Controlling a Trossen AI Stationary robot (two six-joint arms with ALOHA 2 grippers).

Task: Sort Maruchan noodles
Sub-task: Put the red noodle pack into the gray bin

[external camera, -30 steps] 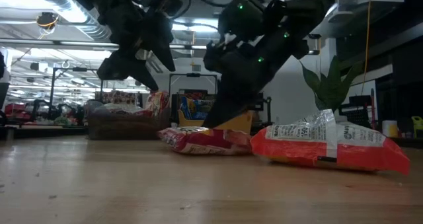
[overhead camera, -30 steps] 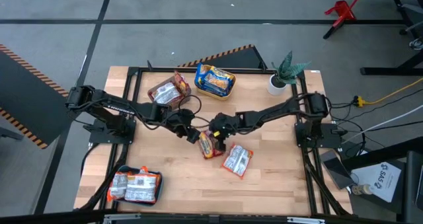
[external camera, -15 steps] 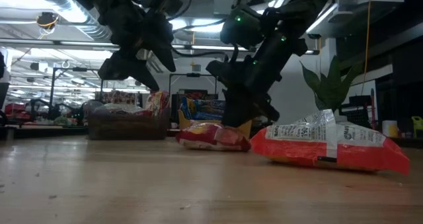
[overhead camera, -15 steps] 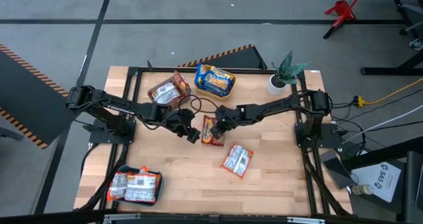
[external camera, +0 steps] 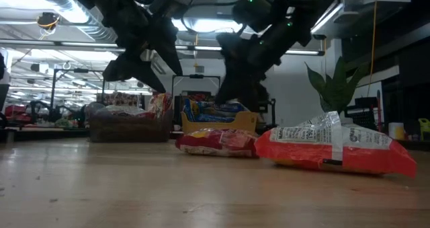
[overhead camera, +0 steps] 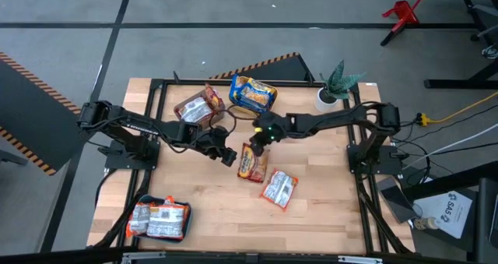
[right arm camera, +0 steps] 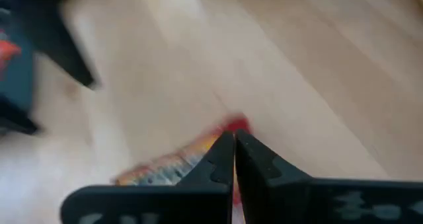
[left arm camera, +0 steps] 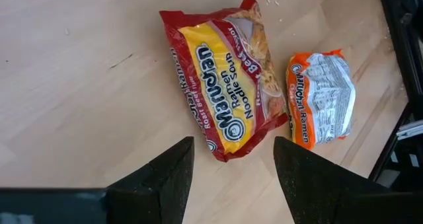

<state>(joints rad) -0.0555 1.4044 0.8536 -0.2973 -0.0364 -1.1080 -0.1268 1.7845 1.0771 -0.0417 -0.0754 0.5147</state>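
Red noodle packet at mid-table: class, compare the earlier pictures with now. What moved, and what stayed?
The right gripper, shut, nudged the red packet about, then pulled back toward the yellow bin; the packet now lies free. The left gripper, open, and the orange packet stayed put.

One noodle packet (overhead camera: 250, 162) lies mid-table between my left gripper (overhead camera: 228, 156) and my right gripper (overhead camera: 257, 139). Another packet (overhead camera: 278, 189) lies just beside it, toward the front right. Two bins (overhead camera: 252, 95) sit at the back edge, a third bin (overhead camera: 159, 218) at the front left corner.
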